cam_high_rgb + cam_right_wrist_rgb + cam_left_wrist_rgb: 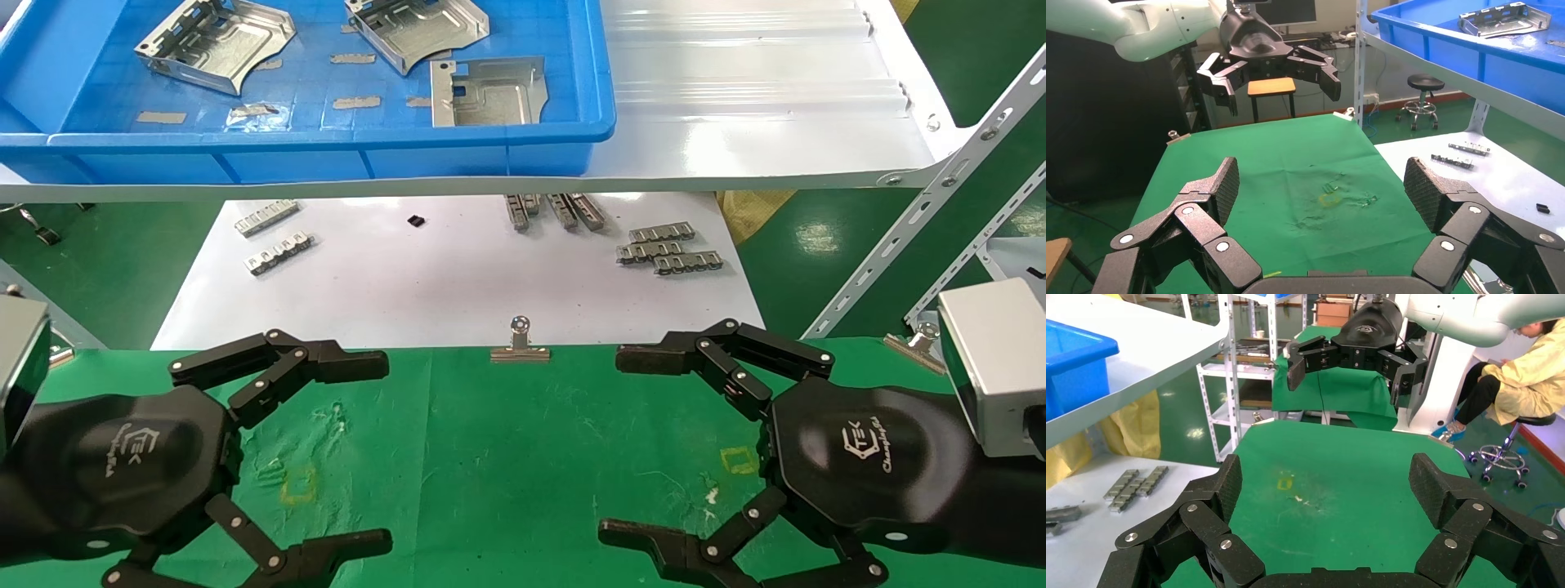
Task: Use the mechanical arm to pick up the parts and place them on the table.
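Parts (489,91) lie in the blue bin (523,147), grippers wide apart.

Bright, even light; glare on white shelf (760,106), probably overhead.

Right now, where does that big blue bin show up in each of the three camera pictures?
Head view: the blue bin fills the upper left, on the white shelf, holding three silver parts.
Left wrist view: only a corner at the left edge.
Right wrist view: upper right, one part visible inside.
Shared landmark: the green table, in all three.
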You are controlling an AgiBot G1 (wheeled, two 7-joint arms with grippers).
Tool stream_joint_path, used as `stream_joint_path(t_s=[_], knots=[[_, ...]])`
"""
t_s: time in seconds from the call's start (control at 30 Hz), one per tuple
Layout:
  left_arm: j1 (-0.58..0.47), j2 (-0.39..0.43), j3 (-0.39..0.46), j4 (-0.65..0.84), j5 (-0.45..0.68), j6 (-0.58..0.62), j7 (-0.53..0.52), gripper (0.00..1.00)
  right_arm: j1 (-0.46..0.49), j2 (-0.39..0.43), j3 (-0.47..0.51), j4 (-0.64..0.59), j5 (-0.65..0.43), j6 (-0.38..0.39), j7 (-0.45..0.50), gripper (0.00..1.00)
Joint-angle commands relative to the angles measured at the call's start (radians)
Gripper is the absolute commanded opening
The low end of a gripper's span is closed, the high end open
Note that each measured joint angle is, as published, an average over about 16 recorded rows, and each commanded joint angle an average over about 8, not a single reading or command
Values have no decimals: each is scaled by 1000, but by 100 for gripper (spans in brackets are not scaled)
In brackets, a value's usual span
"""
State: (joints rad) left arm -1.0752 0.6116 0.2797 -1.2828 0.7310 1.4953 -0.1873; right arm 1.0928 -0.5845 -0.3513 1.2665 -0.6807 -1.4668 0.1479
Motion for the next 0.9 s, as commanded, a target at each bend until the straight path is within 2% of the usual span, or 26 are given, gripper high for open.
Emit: stream_joint_path(t_s=[0.03,0.9], knots=[[0,0,0,0,0,0,0,100,0,0,0,0,0,0,0,0],[0,0,0,0,0,0,0,100,0,0,0,0,0,0,0,0]])
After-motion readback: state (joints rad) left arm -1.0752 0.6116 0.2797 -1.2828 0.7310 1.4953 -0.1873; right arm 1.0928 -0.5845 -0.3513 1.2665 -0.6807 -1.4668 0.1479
